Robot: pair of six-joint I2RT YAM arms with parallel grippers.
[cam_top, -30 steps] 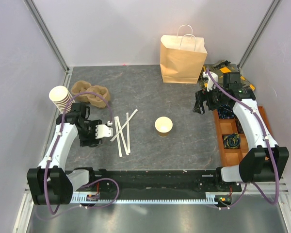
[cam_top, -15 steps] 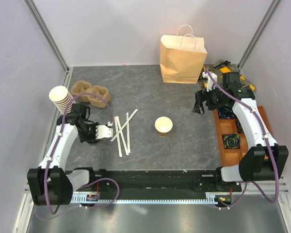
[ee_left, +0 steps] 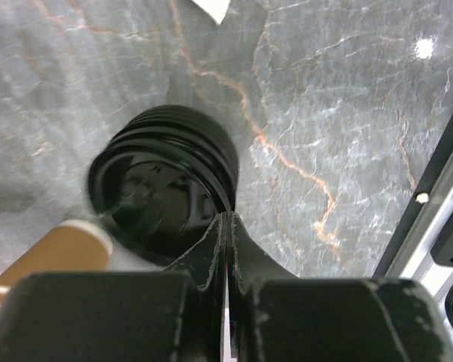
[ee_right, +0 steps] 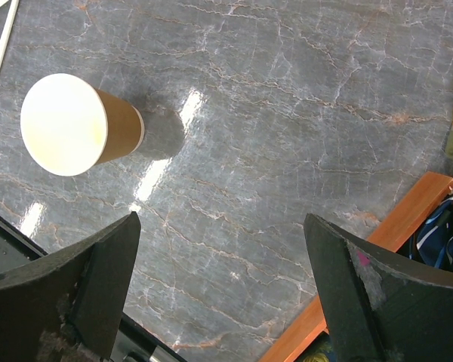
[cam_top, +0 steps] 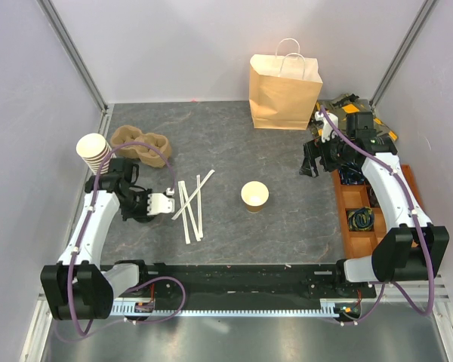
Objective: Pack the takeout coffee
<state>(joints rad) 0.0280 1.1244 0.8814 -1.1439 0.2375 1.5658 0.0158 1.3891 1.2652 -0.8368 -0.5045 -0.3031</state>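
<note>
Since the L pincer [ee_left: 226,219] is pressed together right at the rim of the black lid stack [ee_left: 162,177], can't tell if a lid's caught. Check w/ a slow, straight lift, peeling off just the top one. Mid table [cam_top: 226,143], the coffee cup [cam_top: 254,194] stands upright, lidless. R pincer [ee_right: 220,222] hangs spread wide, empty; paper bag [cam_top: 285,94] at the back.
</note>
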